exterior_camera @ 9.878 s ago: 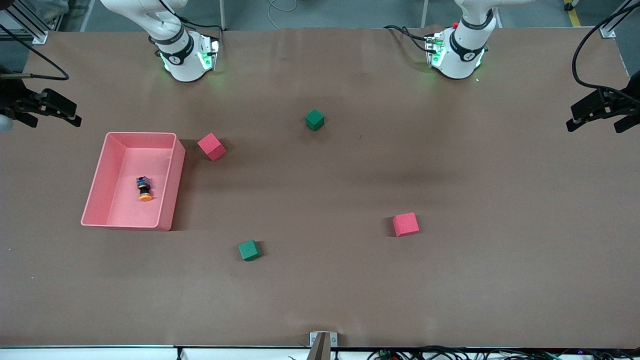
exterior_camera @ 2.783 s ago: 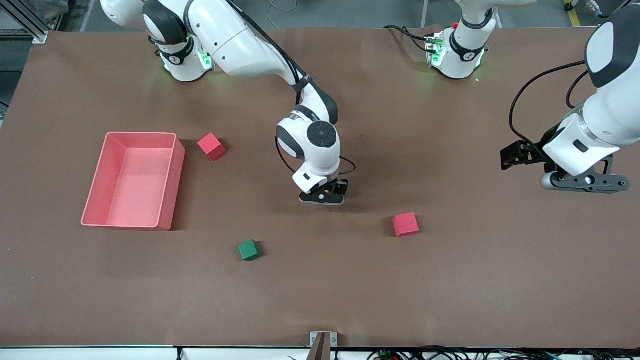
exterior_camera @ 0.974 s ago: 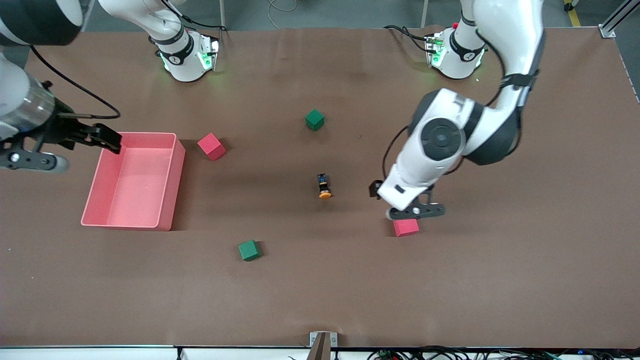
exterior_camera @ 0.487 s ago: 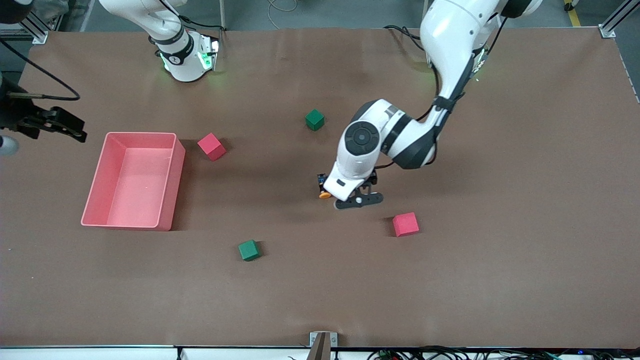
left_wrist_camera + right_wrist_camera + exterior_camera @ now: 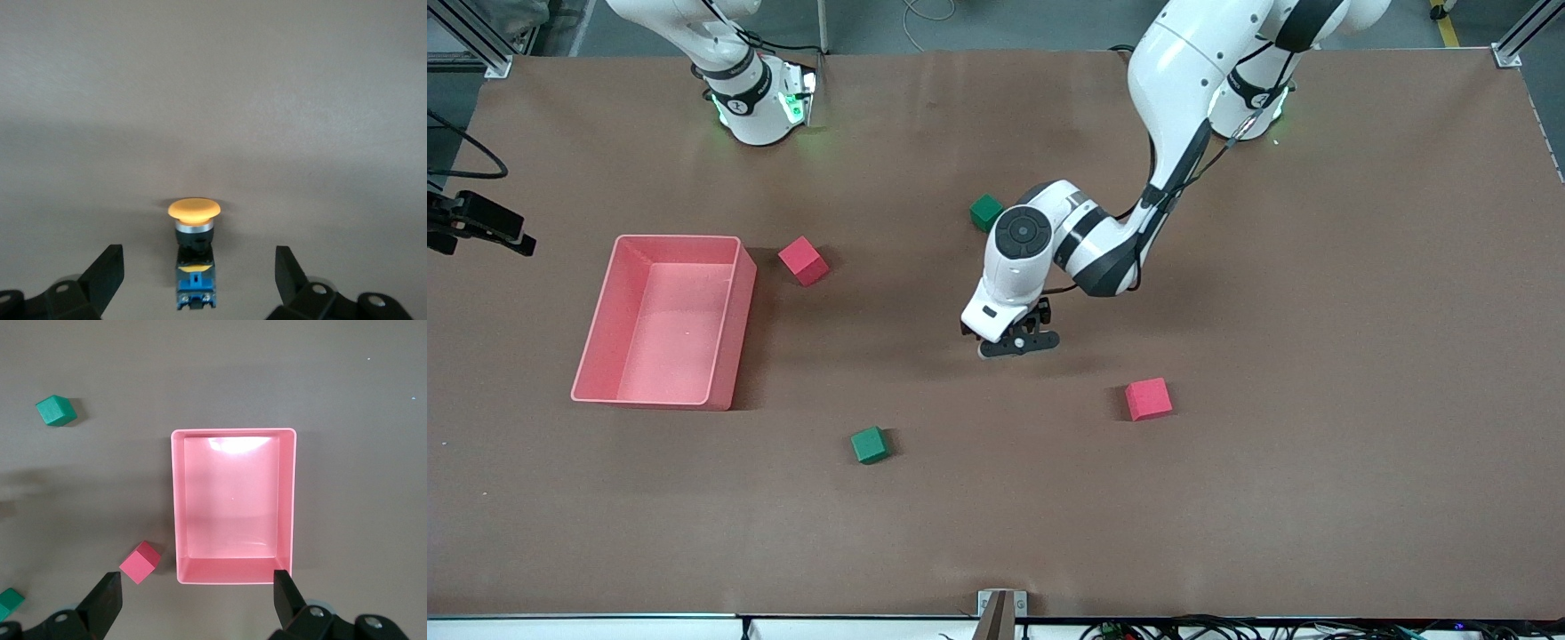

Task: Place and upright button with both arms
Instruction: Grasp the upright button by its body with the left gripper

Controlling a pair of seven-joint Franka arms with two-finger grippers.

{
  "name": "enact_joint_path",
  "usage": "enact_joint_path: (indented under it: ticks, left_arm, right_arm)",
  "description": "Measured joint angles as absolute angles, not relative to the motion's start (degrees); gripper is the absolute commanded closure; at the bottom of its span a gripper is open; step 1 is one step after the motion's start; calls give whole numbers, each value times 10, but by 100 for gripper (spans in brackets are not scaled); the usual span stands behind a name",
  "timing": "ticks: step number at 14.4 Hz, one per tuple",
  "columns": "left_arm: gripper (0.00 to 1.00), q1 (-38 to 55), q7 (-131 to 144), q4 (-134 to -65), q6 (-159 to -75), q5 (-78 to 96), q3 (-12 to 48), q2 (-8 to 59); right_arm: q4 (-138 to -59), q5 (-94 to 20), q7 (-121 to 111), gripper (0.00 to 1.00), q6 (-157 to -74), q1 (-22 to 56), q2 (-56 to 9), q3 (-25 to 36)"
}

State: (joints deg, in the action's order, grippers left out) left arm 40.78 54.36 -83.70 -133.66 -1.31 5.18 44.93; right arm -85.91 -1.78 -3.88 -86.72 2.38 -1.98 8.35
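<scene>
The left claw (image 5: 1014, 342) has shifted toward the right arm's end of the table since half a second ago and now hangs low over the spot at mid-table where the button lay in plain sight. Its fingers (image 5: 107, 273) stand spread wide, one on each side of the button (image 5: 194, 257), touching nothing. The button lies on its side on the table (image 5: 1227, 489), orange cap pointing away from the wrist camera, blue rear part nearest it.

The right claw (image 5: 193, 597) is likewise spread and holds nothing; it has drawn back farther to the edge at the right arm's end and waits high over the pink bin (image 5: 287, 507).

The pink bin contains nothing; ten seconds ago the button lay in it.

In the front view the left arm's wrist covers the button entirely; only the left wrist view shows it. The front view alone shows the red cube (image 5: 1148, 398) near the left claw.
</scene>
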Motion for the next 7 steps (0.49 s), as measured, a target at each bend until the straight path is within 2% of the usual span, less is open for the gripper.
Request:
enact_joint_path:
  ticks: [5, 7]
  left_arm:
    - [2, 413, 544, -814, -1344, -28, 48, 491]
    - [12, 418, 547, -812, -1344, -32, 48, 495]
  right_arm:
    - [-891, -18, -39, 0, -883, 24, 5, 73]
    - [-901, -16, -40, 0, -889, 27, 11, 71]
